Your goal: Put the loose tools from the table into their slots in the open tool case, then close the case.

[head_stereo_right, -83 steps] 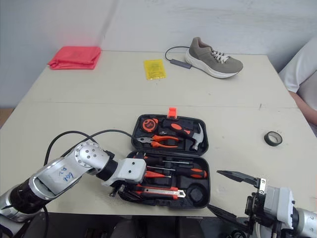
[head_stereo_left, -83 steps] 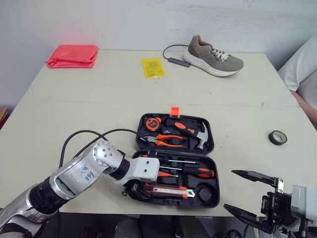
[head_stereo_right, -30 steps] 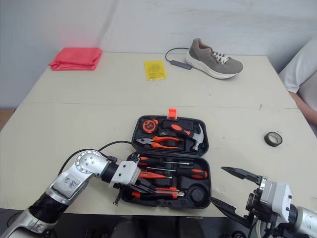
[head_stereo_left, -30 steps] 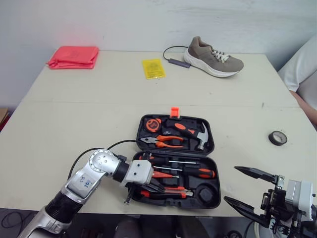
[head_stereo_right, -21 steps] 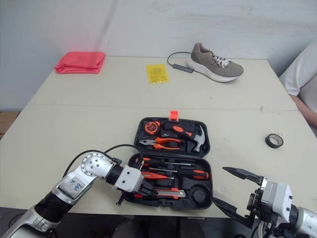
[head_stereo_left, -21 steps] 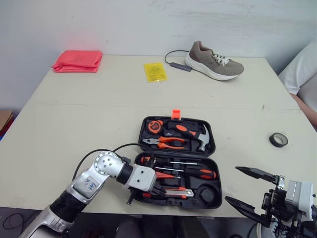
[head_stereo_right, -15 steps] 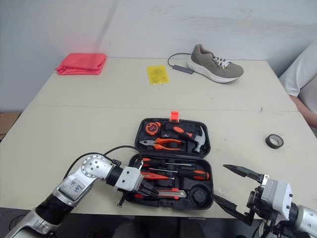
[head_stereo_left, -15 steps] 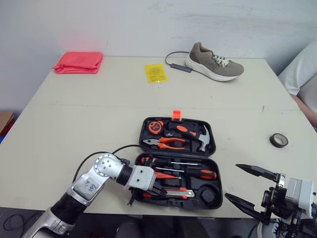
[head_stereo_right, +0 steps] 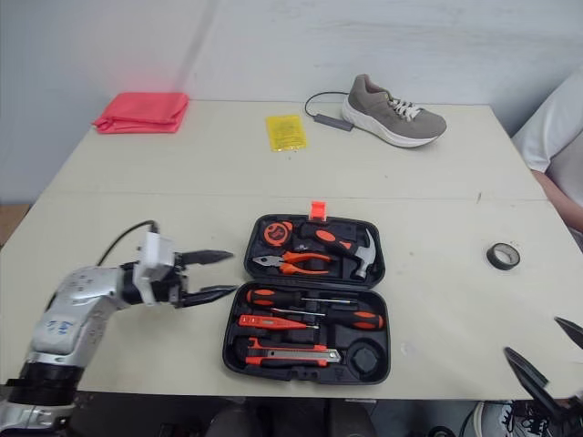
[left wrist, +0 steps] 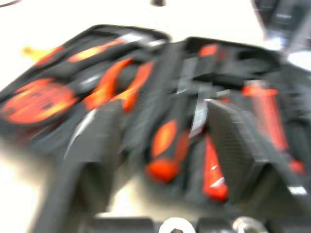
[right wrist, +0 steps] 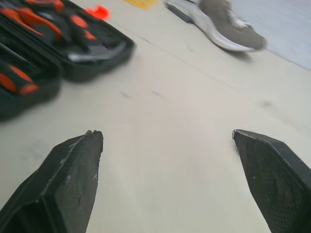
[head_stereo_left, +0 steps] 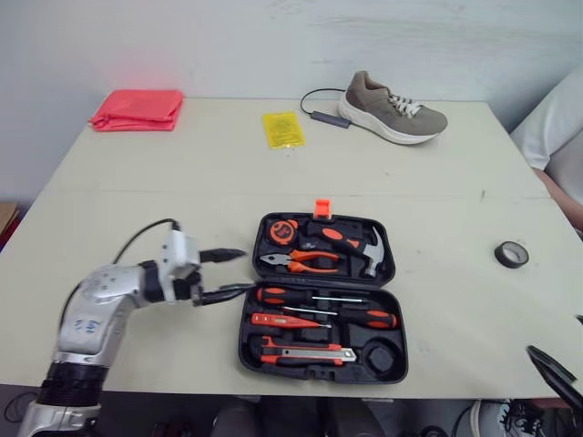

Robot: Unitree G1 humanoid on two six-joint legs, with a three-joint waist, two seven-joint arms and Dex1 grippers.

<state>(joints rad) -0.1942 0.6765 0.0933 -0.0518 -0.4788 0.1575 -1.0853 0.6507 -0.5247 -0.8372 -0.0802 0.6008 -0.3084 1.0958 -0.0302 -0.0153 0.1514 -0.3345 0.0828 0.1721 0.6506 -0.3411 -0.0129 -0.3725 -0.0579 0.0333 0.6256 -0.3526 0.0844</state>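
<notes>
One table [head_stereo_left: 273, 173] is seen, the tool case [head_stereo_left: 243, 346] laid open on it. Just left of the case, the left gripper [head_stereo_left: 248, 270] is held spread and empty. Right of the case, the right gripper [right wrist: 167, 133] is spread wide; a tape roll [head_stereo_left: 511, 254] is seen loose.

To me the black hard-plastic tool case [head_stereo_left: 243, 346] looks matt, with a weak shine. Inside it, the hammer [head_stereo_left: 372, 250] has a smooth, bright metal head. The cream table [head_stereo_left: 182, 173] under the case is matt and smooth. Behind the case, the red folded cloth [head_stereo_left: 137, 107] is soft fabric and the grey shoe [head_stereo_left: 392, 105] is textile with a white rubbery sole. On the right gripper [right wrist: 165, 132], the black fingers [right wrist: 73, 167] show a fine woven matt pattern.
</notes>
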